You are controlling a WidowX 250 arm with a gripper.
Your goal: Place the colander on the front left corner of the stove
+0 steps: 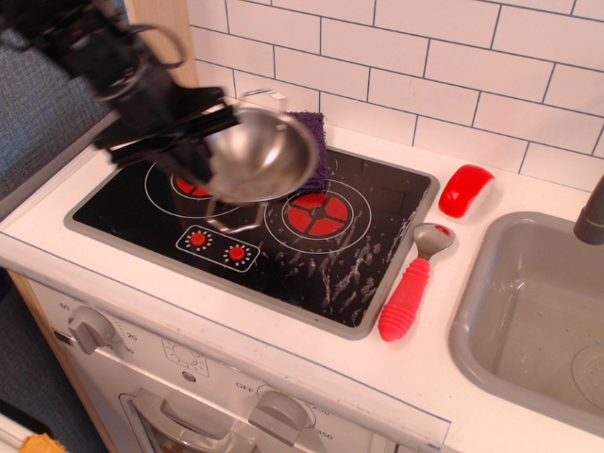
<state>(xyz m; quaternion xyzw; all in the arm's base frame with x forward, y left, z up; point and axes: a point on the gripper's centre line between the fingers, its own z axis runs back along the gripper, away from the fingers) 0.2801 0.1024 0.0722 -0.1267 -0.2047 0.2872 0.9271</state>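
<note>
1. Plainly, the colander [260, 156] is a small round bowl of shiny steel, its smooth inside catching pale reflections; one thin wire loop handle shows at its far rim and another at its near rim.
2. It hangs tilted in the air over the left part of the stove [340, 260], above the left burner ring and partly in front of a purple cloth [314, 142] that lies at the back of the cooktop.
3. The gripper [193, 151] is blurred; it sits clamped at the colander's left rim and carries the bowl.
4. The stove is flat, black and glossy with a grey rim, white burner rings with red centres, two red dial marks at the front and whitish smears to the right.
5. Small print surrounds the knobs on the oven front below; "OFF" can be read, the rest is too small.
6. On the white counter lie a red-handled spoon [409, 291] just right of the stove and a red object [465, 190] near the white tiled wall [472, 85]; a grey sink basin [528, 321] sits at the right.
</note>
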